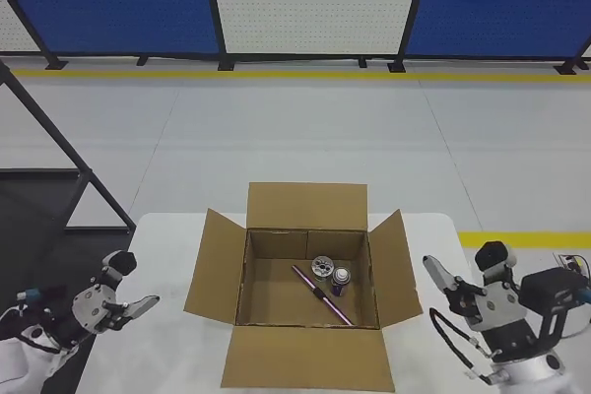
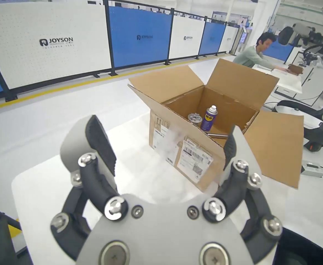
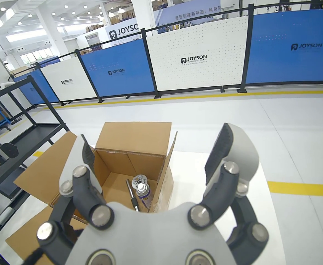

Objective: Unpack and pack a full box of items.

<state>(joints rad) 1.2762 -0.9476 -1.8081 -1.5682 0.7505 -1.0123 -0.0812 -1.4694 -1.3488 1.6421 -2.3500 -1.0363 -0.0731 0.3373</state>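
Observation:
An open cardboard box (image 1: 307, 207) stands in the middle of the white table (image 1: 167, 345), all flaps folded outward. Inside it are a blue spray can (image 1: 341, 278), upright, a round metal disc (image 1: 322, 264) beside it, and a thin rod (image 1: 322, 294) lying diagonally on the bottom. My left gripper (image 1: 133, 307) hangs open over the table left of the box, holding nothing. My right gripper (image 1: 441, 274) is open to the right of the box, also with nothing in it. In the left wrist view the box (image 2: 175, 136) lies beyond the left gripper (image 2: 167, 144); the can (image 2: 209, 118), disc (image 2: 194, 118) and rod (image 2: 218, 135) show. The right gripper (image 3: 153, 153) faces the box (image 3: 128, 161).
A black metal rack (image 1: 39, 197) stands off the table's left side. Bare table surface lies on both sides of the box, under each gripper. Blue and white fence panels (image 1: 305, 25) close off the floor behind.

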